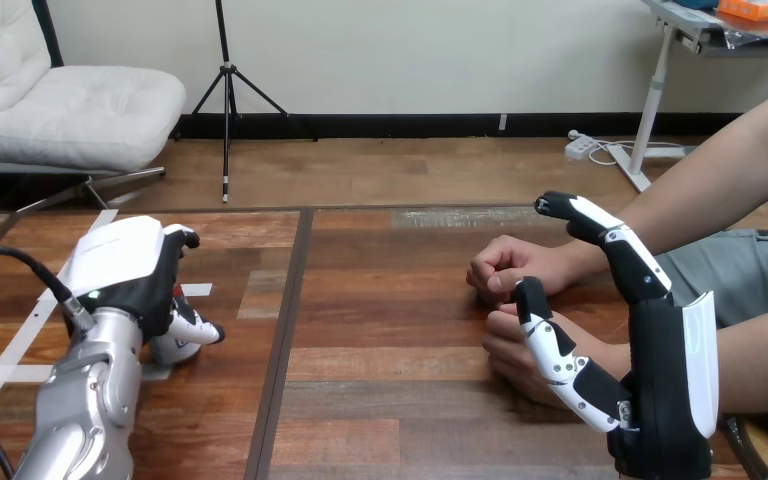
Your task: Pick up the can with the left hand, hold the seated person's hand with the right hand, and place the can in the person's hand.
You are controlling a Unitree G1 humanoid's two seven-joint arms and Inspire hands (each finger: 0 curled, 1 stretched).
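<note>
My left hand (125,270) rests low on the table at the left, its back towards the camera, fingers and thumb still open beside the can (166,349). Only a pale sliver of the can shows under the palm. At the right, the person's two hands lie on the table: a loose fist (508,268) farther away and a second hand (508,352) nearer. My right hand (660,370) stands open beside them. Its thumb lies across the nearer hand, and its bent fingers rise past the wrist of the farther one. Nothing is curled round either.
White tape strips (20,345) mark the wooden table (380,330) around my left hand. A dark seam runs down the table between my two hands. The person's forearms (720,165) come in from the right edge.
</note>
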